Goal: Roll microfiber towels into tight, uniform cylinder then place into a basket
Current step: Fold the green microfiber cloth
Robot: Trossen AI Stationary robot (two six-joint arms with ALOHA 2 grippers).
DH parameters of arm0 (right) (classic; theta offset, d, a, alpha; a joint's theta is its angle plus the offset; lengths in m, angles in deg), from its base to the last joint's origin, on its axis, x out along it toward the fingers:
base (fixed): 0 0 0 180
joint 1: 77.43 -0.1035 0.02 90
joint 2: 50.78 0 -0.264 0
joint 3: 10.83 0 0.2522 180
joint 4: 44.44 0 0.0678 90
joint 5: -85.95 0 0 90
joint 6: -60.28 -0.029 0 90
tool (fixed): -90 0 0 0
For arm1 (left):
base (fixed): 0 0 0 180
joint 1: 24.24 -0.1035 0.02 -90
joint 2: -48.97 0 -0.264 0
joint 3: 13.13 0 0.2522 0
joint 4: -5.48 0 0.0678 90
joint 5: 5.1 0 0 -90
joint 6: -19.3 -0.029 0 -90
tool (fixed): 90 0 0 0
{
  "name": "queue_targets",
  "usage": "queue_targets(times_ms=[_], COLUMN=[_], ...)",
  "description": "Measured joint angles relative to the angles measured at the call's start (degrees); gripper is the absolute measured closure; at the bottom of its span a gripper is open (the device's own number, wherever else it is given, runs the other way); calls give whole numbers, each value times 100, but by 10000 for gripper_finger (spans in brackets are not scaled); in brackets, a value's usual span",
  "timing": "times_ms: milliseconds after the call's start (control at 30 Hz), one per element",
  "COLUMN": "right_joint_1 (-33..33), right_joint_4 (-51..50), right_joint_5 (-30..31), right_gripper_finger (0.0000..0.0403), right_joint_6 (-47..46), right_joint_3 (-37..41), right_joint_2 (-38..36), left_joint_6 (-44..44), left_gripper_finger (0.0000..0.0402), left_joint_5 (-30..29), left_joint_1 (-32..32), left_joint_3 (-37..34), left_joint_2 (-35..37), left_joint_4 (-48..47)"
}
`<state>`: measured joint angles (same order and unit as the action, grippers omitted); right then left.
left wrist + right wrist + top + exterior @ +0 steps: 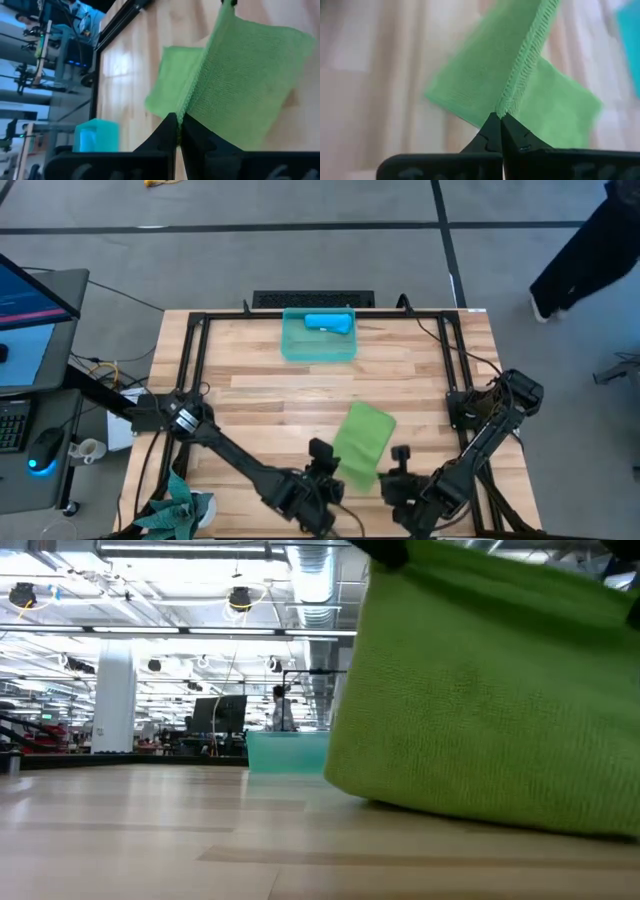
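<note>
Both grippers, left gripper and right gripper, sit at the table's 6 o'clock edge, each pinched tight on a corner of the green towel. The low view is partly blocked by it. At 12 o'clock the basket holds what's probably the rolled blue towel.

Nubby green cloth towel; smooth wooden table
</note>
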<state>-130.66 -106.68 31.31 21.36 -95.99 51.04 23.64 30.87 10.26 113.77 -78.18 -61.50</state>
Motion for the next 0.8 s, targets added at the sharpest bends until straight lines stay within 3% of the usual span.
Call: queue_targets(times_ms=[267,500,800], right_joint_1=[314,588,925], right_joint_4=[-1665,-1721,-1706], right_joint_5=[108,-49,-205], right_gripper_finger=[398,397,398], right_joint_6=[-1107,-1079,-1228], right_joint_3=[22,395,1022], right_joint_2=[0,2,3], left_joint_6=[-410,-459,-850], left_gripper_finger=[399,399,399], left_joint_5=[243,645,1299], left_joint_1=[-603,-1158,-1576], left_joint_3=[0,-158,-567], left_joint_2=[-2,-42,-42], left_joint_4=[54,129,1251])
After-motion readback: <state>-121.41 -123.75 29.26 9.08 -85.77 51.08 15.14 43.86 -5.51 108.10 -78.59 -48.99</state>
